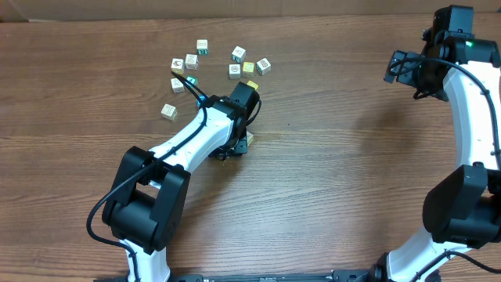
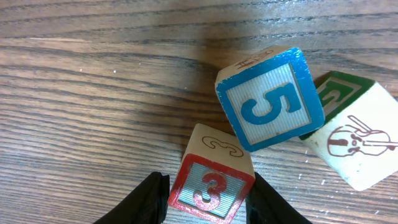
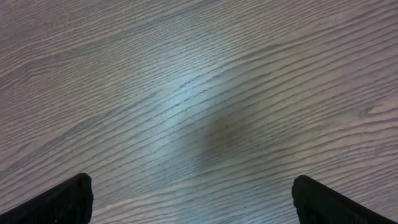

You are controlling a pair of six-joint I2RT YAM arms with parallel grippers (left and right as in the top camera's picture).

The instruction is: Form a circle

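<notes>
Left wrist: red cube [image 2: 211, 190] between fingers [image 2: 146, 202]

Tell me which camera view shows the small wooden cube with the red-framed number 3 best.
Left wrist view: the small wooden cube with the red-framed number 3 sits close, gripped by the left claw. Overhead, the left arm mostly hides it. Right wrist shows only wooden table.
</notes>
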